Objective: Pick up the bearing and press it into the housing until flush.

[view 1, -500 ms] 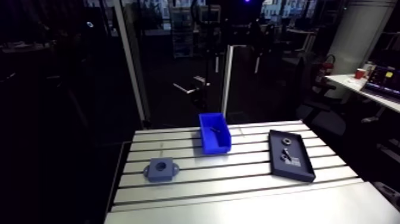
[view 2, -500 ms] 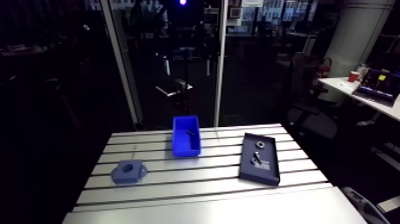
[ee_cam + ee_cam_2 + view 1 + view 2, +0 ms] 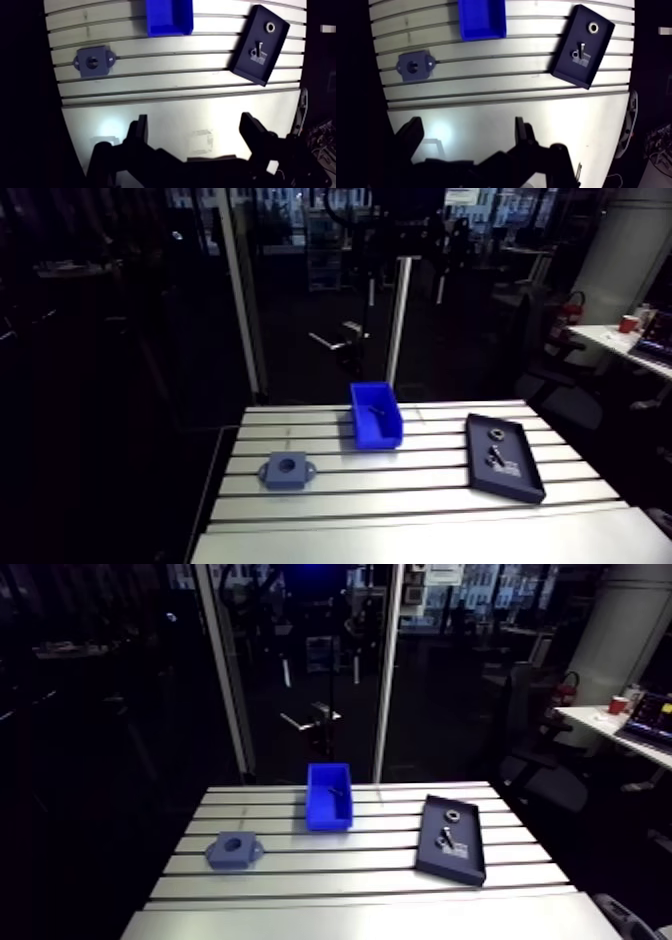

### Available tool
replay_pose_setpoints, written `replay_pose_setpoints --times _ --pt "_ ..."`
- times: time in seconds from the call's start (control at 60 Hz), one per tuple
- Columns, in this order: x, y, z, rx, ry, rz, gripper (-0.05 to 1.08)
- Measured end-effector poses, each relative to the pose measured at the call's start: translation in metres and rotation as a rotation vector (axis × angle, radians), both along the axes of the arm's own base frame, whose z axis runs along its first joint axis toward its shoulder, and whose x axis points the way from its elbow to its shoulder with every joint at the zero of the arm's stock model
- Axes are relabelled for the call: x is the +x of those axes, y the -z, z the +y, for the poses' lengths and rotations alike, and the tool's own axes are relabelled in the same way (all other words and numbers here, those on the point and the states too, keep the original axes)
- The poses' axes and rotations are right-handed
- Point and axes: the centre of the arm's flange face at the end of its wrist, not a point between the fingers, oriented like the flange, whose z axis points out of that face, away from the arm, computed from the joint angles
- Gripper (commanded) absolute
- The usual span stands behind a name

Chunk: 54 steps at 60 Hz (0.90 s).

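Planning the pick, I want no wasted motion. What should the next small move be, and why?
Probably carry the wrist ahead and sideways to hover above the bearing, the ring at the far end of the dark tray. The jaws stand open and empty over the table, well short of the tray, and the housing looks unfilled.

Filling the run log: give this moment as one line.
gripper: open, empty | bearing: in tray, unpicked | housing: on table
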Motion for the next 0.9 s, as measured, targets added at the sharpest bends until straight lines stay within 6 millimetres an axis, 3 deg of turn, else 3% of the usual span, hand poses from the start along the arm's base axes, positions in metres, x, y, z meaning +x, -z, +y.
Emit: replay_pose_setpoints --times 0.15,0.417,0.9 --pt "-0.001 -0.001 0.007 0.002 -0.001 0.002 0.0" --pt "-0.01 0.003 0.042 0.004 -0.015 0.016 0.0" --pt "-0.047 0.044 0.118 -0.001 0.021 0.009 0.0"
